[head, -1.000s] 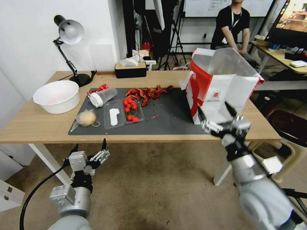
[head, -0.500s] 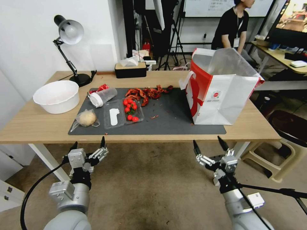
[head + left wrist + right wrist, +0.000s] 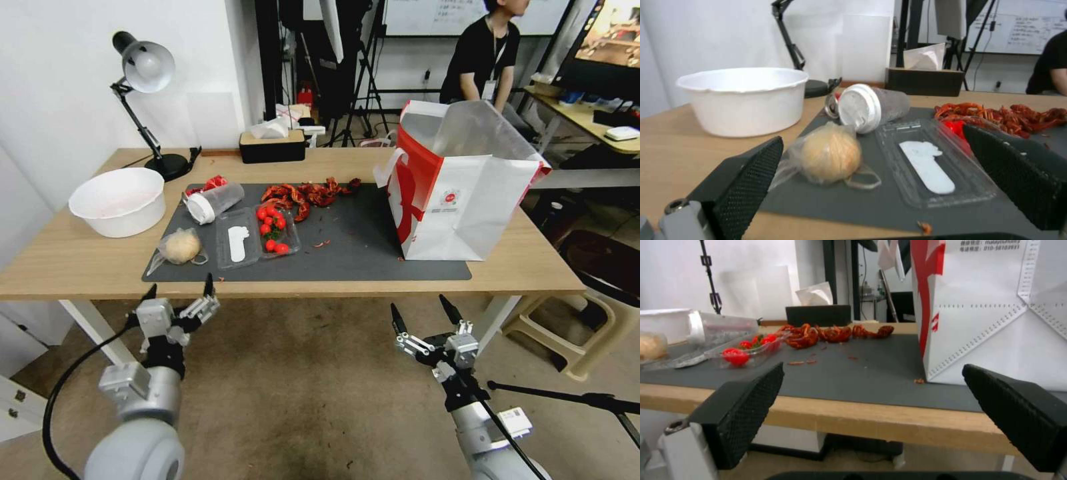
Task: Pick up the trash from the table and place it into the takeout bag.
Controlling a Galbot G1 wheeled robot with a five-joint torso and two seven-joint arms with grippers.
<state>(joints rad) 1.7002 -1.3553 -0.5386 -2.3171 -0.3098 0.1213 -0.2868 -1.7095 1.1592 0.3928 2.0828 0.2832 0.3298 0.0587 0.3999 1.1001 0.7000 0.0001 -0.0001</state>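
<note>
Grippers: left gripper (image 3: 177, 292) and right gripper (image 3: 423, 312) are held below the table (image 3: 80, 260) edge, fingers spread, empty. Trash: bagged lump (image 3: 180, 246) and lidded cup (image 3: 213, 201) are laid on the mat (image 3: 360, 247). Bag (image 3: 460, 193) is stood upright at the mat's right end.

The takeout bag (image 3: 996, 313) is cut off at the right wrist view's top and right edges, and its printed line of text is too small to read.

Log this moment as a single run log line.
left end effector: open, below table edge near bagged lump | right end effector: open, below edge near takeout bag | trash on mat
</note>
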